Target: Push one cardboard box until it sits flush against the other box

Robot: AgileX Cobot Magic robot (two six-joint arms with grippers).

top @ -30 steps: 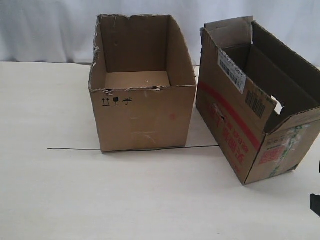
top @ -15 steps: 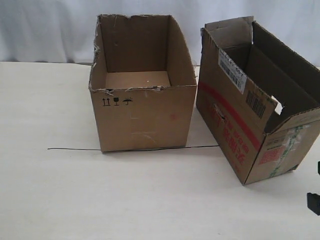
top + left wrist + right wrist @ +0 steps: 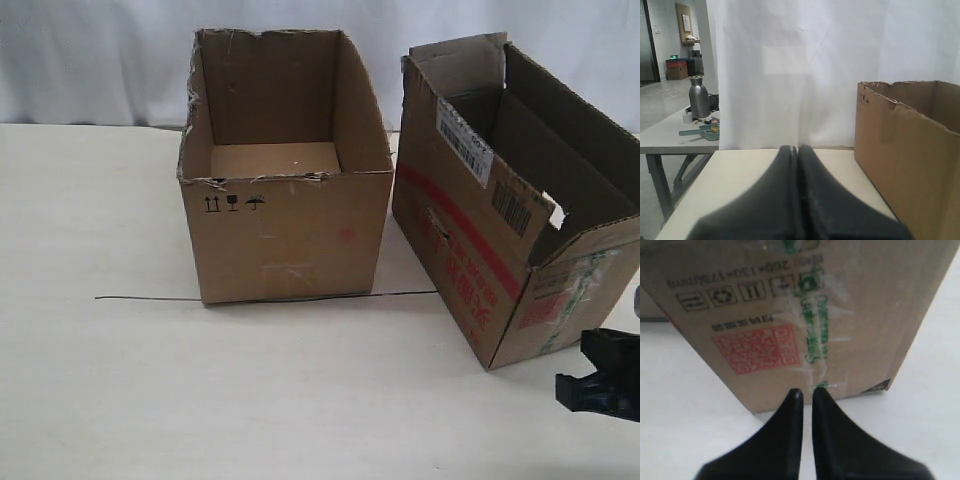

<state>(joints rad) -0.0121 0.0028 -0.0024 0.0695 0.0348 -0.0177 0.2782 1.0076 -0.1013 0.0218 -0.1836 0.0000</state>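
The cardboard box (image 3: pixel 480 260), with a red stripe, barcode labels and upright flaps, stands angled on the right of the table. A wedge-shaped gap separates it from the other box (image 3: pixel 290 235), a plain carton with a ragged rim and small black symbols. My right gripper (image 3: pixel 575 385) is low at the right edge, just off the labelled box's end face. In the right wrist view that gripper (image 3: pixel 807 391) is shut and empty, its tips close to the red sticker (image 3: pixel 757 348) and green tape (image 3: pixel 815 325). My left gripper (image 3: pixel 796 150) is shut, with the plain box (image 3: pixel 905 165) beside it.
A thin black line (image 3: pixel 150 298) runs across the table under the plain box's front. A white curtain (image 3: pixel 100 60) hangs behind the table. Past the table's end, the left wrist view shows a side table with a metal bottle (image 3: pixel 699 97).
My right gripper has come in from the right edge of the exterior view, toward the labelled box's end face. Neither box has moved.
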